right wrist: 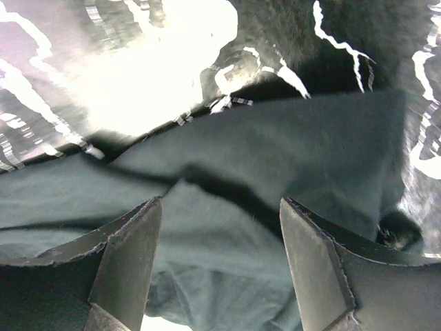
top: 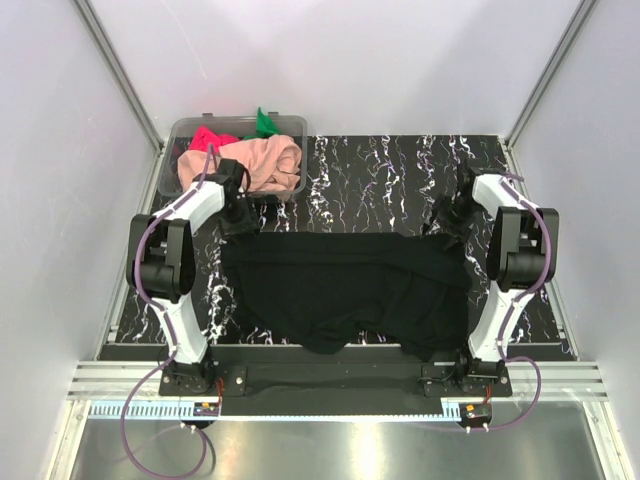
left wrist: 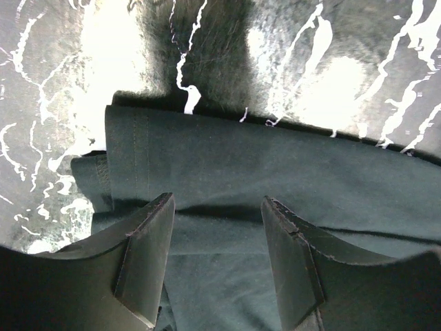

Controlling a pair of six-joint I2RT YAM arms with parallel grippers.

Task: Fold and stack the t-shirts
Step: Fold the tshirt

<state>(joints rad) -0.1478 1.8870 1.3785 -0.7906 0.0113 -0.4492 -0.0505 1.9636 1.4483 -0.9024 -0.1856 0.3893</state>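
Note:
A large black t-shirt (top: 345, 290) lies spread across the middle of the table, its front edge rumpled. Over its far left corner my left gripper (top: 240, 222) stands open. In the left wrist view the gripper (left wrist: 217, 200) has folded dark cloth (left wrist: 275, 158) lying under the gap between its jaws. My right gripper (top: 445, 228) is open over the far right corner. The right wrist view shows the gripper (right wrist: 220, 201) above a creased layer of the cloth (right wrist: 310, 152). Peach-pink (top: 268, 160), pink-red (top: 207, 138) and green (top: 265, 124) t-shirts sit bunched in the tub.
A clear plastic tub (top: 172, 168) stands at the back left, just behind the left arm. The black marbled tabletop (top: 370, 180) shows bare behind the shirt. White walls close in the left, right and back sides.

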